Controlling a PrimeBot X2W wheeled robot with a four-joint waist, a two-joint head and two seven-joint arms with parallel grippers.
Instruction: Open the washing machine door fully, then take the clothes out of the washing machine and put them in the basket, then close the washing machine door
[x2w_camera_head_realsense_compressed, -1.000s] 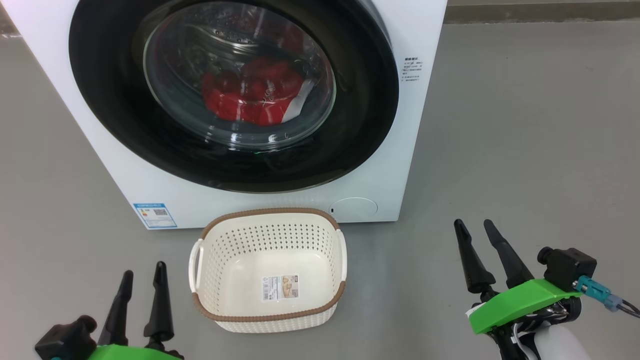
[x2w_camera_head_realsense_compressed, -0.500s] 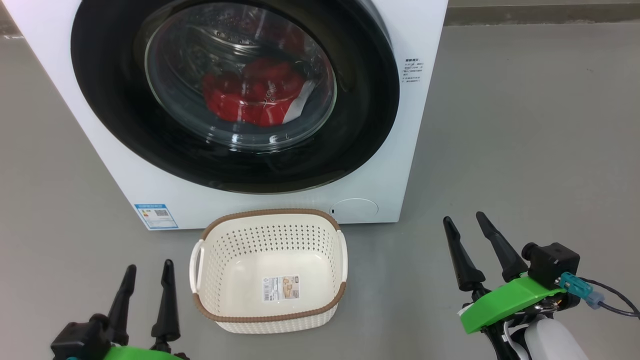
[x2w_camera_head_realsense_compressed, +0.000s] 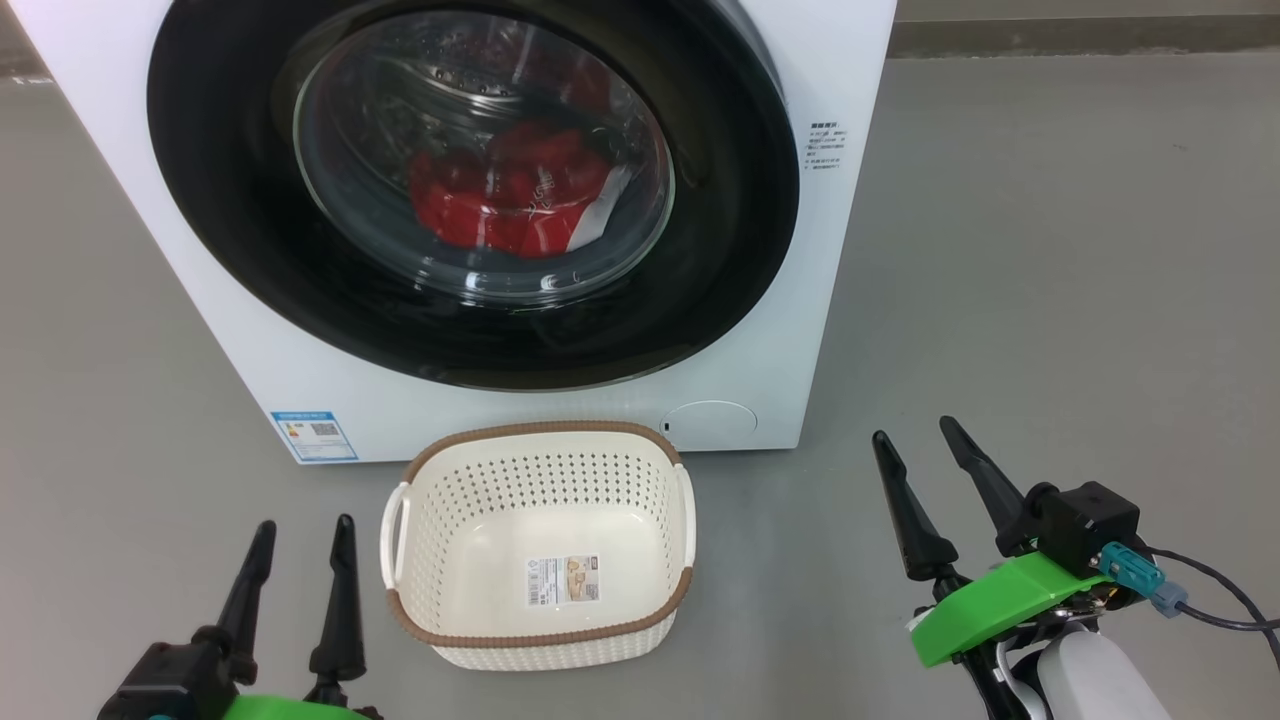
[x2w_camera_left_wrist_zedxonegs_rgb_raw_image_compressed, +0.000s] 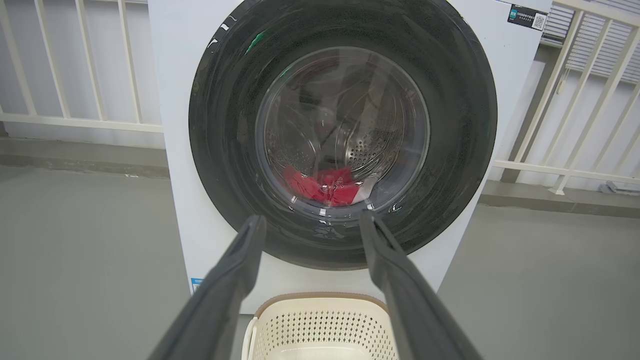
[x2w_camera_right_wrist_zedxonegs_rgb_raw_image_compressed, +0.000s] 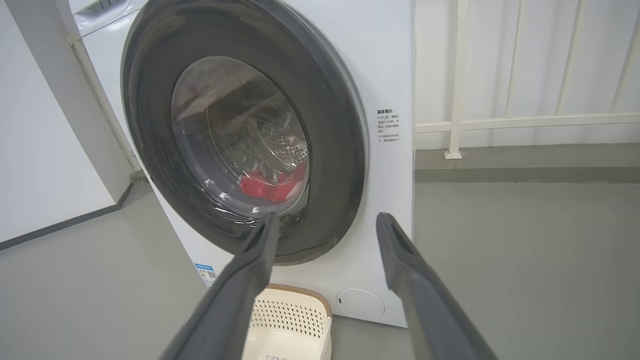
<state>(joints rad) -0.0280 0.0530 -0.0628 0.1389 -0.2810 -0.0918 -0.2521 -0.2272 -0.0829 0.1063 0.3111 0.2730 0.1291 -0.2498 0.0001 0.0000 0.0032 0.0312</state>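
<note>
Right gripper edged left (spread); basket farther left.

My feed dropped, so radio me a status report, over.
Left pincer open, empty; right pincer open, empty. Washing machine door not yet opened, red clothes inside. Basket empty below door; nothing else in the way.

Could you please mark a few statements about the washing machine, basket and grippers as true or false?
1. The bright red clothes lie inside the big white washing machine, behind the large round glossy black door. True.
2. The small cream perforated plastic basket holds a red garment. False: it holds just a paper label.
3. The left gripper and right gripper are open and empty. True.
4. The right gripper touches the door. False: it hovers over the grey floor, apart from the machine.
5. The basket stands on the floor before the machine. True.
</note>
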